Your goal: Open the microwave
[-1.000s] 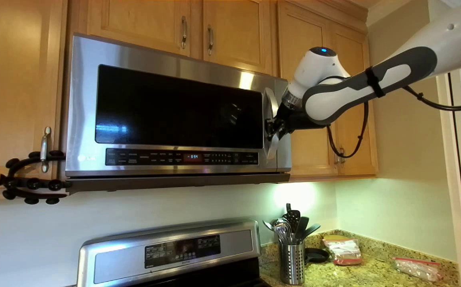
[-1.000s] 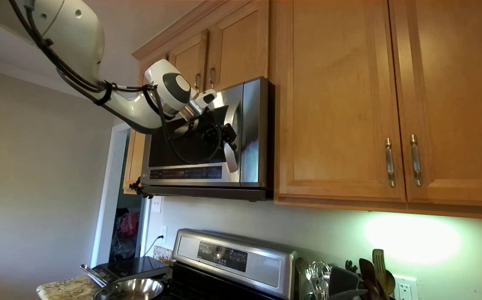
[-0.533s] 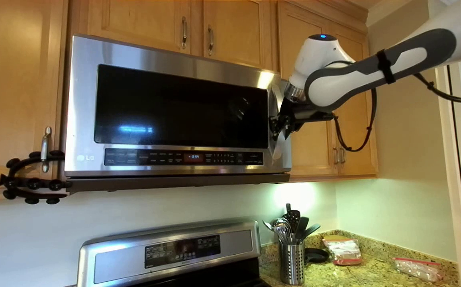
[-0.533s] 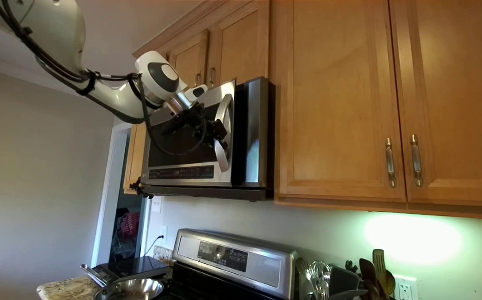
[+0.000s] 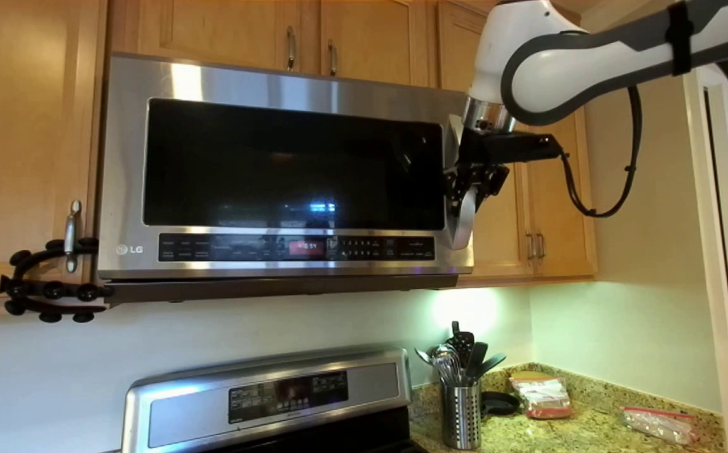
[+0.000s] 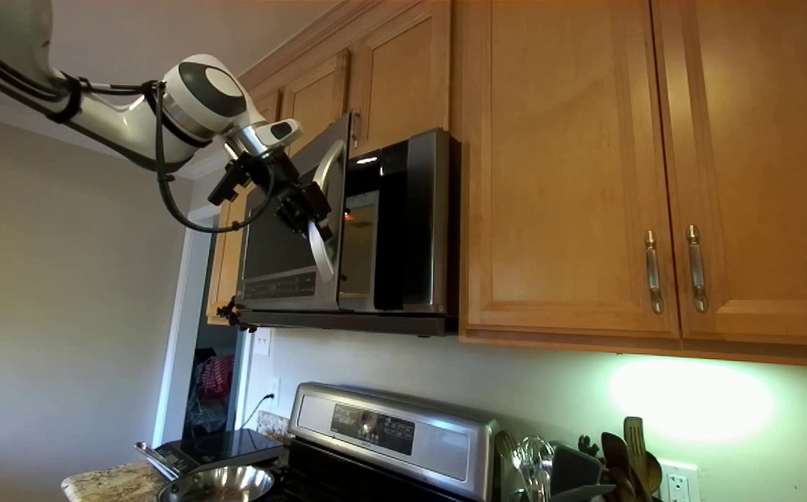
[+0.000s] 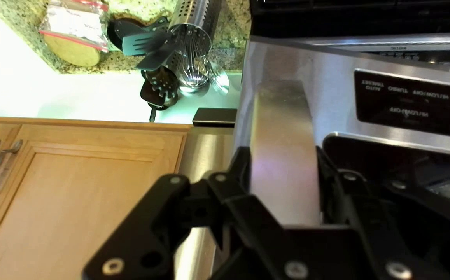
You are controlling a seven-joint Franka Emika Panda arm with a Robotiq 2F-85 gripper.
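Microwave [image 5: 294, 167], upper left to centre of the frame in an exterior view, was ajar: task well under way, not done. Nearest in the wrist view, the gripper [image 7: 283, 175] had the steel handle [image 7: 283, 128] pinched at lower centre of frame, black fingers [image 7: 242, 165] on either side, apparently touching it. Next out, the door [image 6: 270, 244], centre-left in an exterior view, stood angled away from the microwave body [image 6: 427, 223], dark gap between. Couldn't tell if that gap showed the inside itself; glossy black could've been reflections. My read: grasp done, latch freed, door partway through its swing, maybe under half. Left: rest of the swing, then letting go and backing off. Hold near mid-handle looked sound enough for that pull, though it needed to track the door's arc. Farthest back, wooden cabinets [image 5: 231, 28] ran along top of frame, no part in the job.
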